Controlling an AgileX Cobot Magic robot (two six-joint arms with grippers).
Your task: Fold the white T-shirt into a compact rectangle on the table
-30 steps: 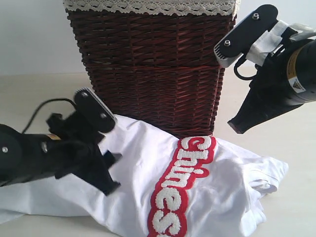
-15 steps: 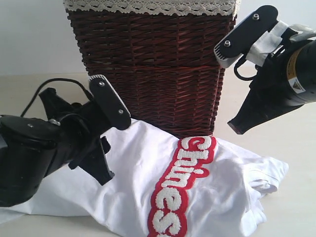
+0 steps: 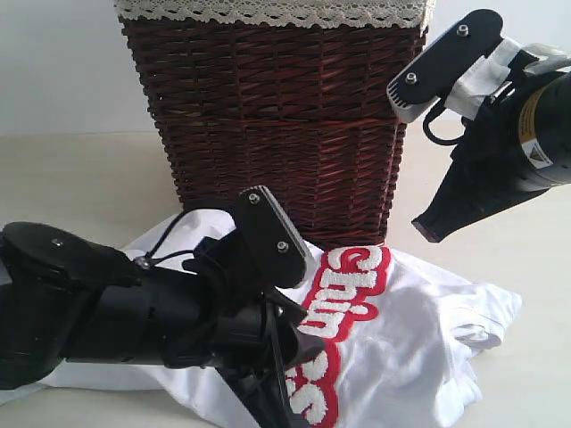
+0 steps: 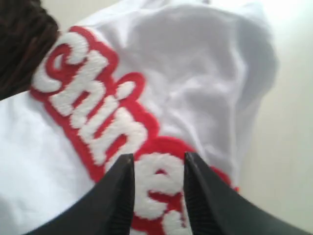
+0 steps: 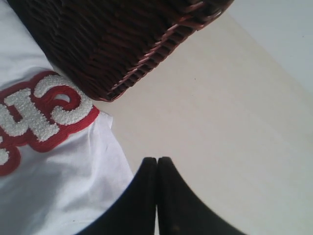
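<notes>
The white T-shirt (image 3: 406,334) lies crumpled on the table (image 3: 535,267) in front of the basket, its red band (image 3: 352,290) of fluffy white letters facing up. My left gripper (image 3: 272,401) reaches over the shirt and hides part of the band. In the left wrist view the left gripper (image 4: 159,157) is open, its two fingers a narrow gap apart well above a white letter of the red band (image 4: 98,112), with no cloth pinched between them. My right gripper (image 3: 426,234) hangs above the table to the right of the basket, shut and empty (image 5: 157,159).
A tall dark red wicker basket (image 3: 277,116) with a cream lace liner (image 3: 268,11) stands right behind the shirt, and its base (image 5: 112,39) touches the cloth. Bare beige table (image 5: 220,98) spreads to the right of the shirt.
My left arm has swung right and down across the shirt, from its left part to over the red band, and its jaws have narrowed. The right arm has not moved.
</notes>
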